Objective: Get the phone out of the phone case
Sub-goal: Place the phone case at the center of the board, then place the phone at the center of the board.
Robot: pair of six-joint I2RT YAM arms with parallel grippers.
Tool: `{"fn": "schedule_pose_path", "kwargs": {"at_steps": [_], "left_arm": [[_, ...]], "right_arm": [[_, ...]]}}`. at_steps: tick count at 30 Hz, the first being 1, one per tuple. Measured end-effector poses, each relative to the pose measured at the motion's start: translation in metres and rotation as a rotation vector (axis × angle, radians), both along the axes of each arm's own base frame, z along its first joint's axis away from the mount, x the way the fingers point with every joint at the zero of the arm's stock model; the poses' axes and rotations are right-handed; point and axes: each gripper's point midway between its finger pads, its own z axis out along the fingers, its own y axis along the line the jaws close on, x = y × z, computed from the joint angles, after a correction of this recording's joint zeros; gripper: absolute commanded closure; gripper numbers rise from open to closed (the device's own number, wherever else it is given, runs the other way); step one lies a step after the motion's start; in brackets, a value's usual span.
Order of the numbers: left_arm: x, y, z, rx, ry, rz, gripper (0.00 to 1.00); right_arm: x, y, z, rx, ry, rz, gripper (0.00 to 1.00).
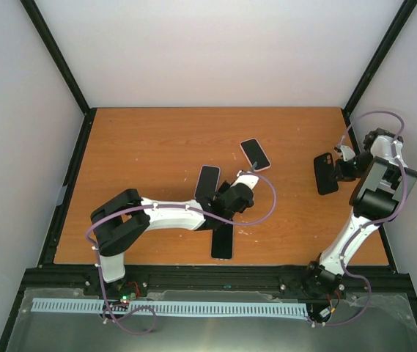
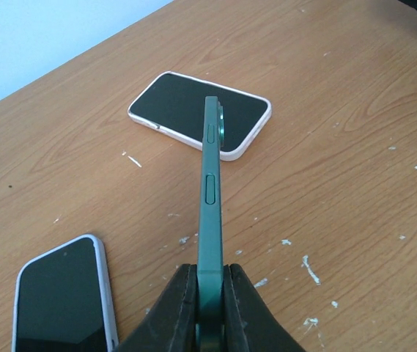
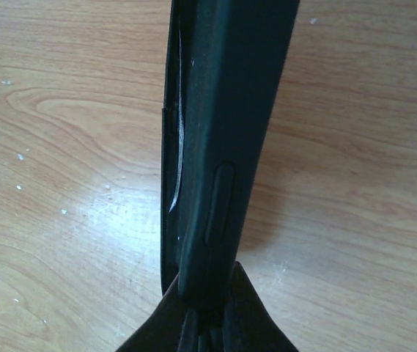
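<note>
A: Left gripper (image 2: 209,290) clamps the green phone (image 2: 212,191) on edge; its wrist view shows side buttons (overhead, only a dark slab).
B: Right gripper (image 3: 208,312) is closed on the dark phone case (image 3: 223,110), over the right side of the table (image 1: 157,147).

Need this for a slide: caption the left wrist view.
Left tool grips a green phone edge-on above the table; a white-cased phone and another cased phone lie flat.
</note>
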Motion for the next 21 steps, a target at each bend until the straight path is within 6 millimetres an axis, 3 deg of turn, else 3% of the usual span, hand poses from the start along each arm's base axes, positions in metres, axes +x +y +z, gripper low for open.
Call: {"fn": "schedule_pose_path", "kwargs": {"at_steps": [3,7,11,16,19,21], "left_arm": [[0.001,0.003,-0.001,0.011,-0.001,0.010,1.00],[0.001,0.003,-0.002,0.017,-0.001,0.011,1.00],[0.001,0.003,-0.003,0.024,0.001,0.013,1.00],[0.003,0.001,-0.003,0.026,0.000,0.019,1.00],[0.004,0.002,-0.003,0.023,-0.005,0.028,1.00],[0.005,0.001,-0.004,0.016,-0.013,0.034,1.00]], "right_arm": [[0.000,-0.005,-0.009,0.022,0.027,-0.012,0.95],[-0.001,-0.010,-0.015,0.027,0.047,-0.026,0.65],[-0.001,-0.012,-0.019,0.026,0.057,-0.047,0.42],[-0.003,-0.015,-0.010,-0.012,0.035,-0.082,0.40],[0.001,-0.004,0.021,0.010,-0.033,-0.116,0.39],[0.005,0.014,0.048,0.055,-0.095,-0.127,0.39]]}}
